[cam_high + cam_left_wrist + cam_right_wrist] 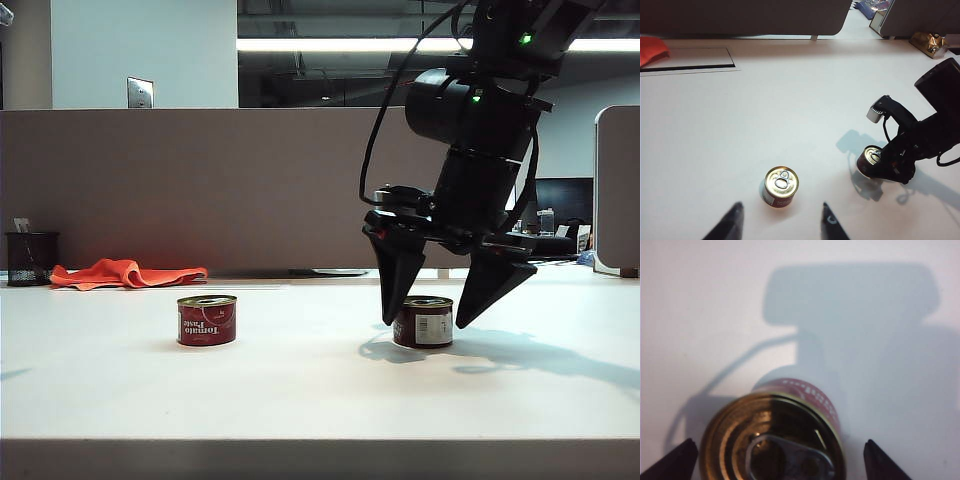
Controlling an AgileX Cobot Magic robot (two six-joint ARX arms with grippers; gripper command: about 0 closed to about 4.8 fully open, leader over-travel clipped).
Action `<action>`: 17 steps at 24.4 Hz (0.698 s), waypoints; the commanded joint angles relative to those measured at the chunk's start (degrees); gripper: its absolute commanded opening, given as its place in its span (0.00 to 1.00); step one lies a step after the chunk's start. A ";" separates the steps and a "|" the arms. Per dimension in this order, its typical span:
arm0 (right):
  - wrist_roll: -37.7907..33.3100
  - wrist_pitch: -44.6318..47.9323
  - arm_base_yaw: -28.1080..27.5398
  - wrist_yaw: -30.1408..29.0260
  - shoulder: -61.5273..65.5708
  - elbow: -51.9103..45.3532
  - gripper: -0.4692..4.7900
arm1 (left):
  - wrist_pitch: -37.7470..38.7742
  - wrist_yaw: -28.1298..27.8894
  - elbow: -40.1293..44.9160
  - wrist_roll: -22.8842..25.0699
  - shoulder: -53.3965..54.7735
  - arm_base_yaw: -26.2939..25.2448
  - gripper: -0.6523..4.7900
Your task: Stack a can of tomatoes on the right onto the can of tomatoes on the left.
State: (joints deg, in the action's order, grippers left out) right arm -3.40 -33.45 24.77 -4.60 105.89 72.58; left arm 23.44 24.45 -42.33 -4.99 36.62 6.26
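Two small red tomato cans stand upright on the white table (pixel 300 400). The left can (pixel 207 320) has a gold pull-tab lid and stands alone; it lies just ahead of my left gripper (pixel 781 211), whose black fingers stand partly open and apart from the can (pixel 781 186). The right can (pixel 424 326) stands between the two black fingers of my right gripper (pixel 426 318), which is lowered around it and open. In the right wrist view the can's lid (pixel 775 440) fills the gap of that gripper (pixel 780 457), with white table showing on each side.
An orange cloth (pixel 125 272) and a black mesh cup (pixel 30 258) sit at the back left by the brown partition (pixel 200 190). A crumpled gold object (pixel 930 42) lies at the far side. Bare table separates the two cans.
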 commanded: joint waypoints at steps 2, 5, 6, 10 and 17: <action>0.20 0.87 0.11 -0.24 -0.39 0.24 0.93 | -0.24 0.24 -0.42 -0.02 -0.04 -0.04 0.47; 0.26 0.70 0.11 -0.22 -0.39 0.24 0.75 | -0.26 0.24 -0.42 0.04 -0.04 -0.04 0.47; 0.26 0.70 0.11 -0.22 -0.39 0.24 0.70 | -0.24 0.24 -0.42 0.07 -0.02 -0.04 0.47; 0.44 0.96 0.11 -0.20 -0.39 0.24 0.64 | -0.24 0.24 -0.42 0.04 -0.04 -0.04 0.47; 1.11 2.43 1.22 -0.68 -2.54 3.48 0.62 | 0.17 0.26 -0.42 0.04 -0.04 -0.04 0.47</action>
State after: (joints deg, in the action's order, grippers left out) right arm -2.50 -32.99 25.21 -4.54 104.92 74.19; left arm 23.79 24.45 -42.33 -4.97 36.64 6.26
